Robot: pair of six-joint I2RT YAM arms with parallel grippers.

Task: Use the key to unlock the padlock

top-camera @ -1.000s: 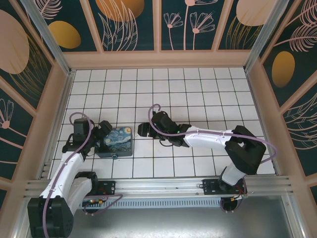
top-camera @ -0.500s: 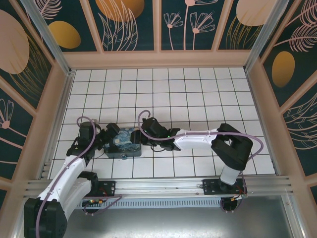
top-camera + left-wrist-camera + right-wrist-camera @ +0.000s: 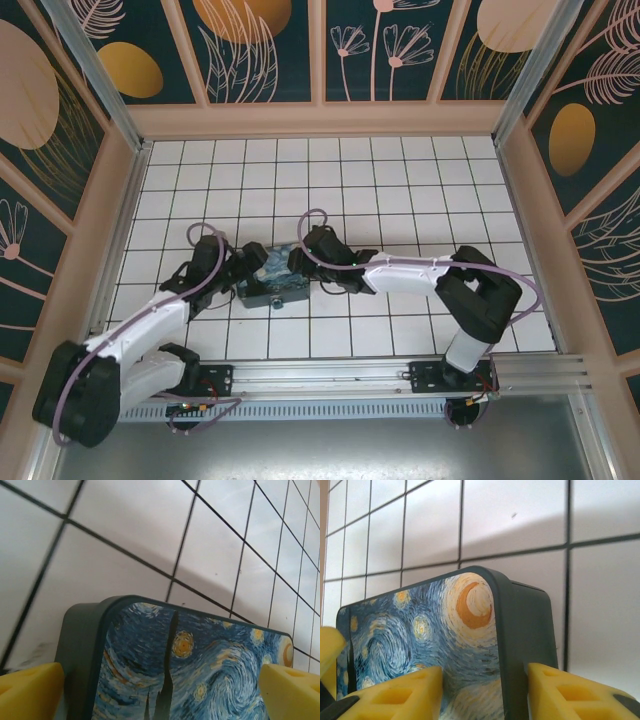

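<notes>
Left end effector (image 3: 238,272) (image 3: 160,692) gapes wide, facing the half-parted right end effector (image 3: 297,263) (image 3: 485,695).

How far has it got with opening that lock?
Done: nothing visibly. In hand: the left tool sits open around one end of the starry-night box; the right tool straddles its corner rim. Left: neither tool holds a key, and none is in sight.
</notes>
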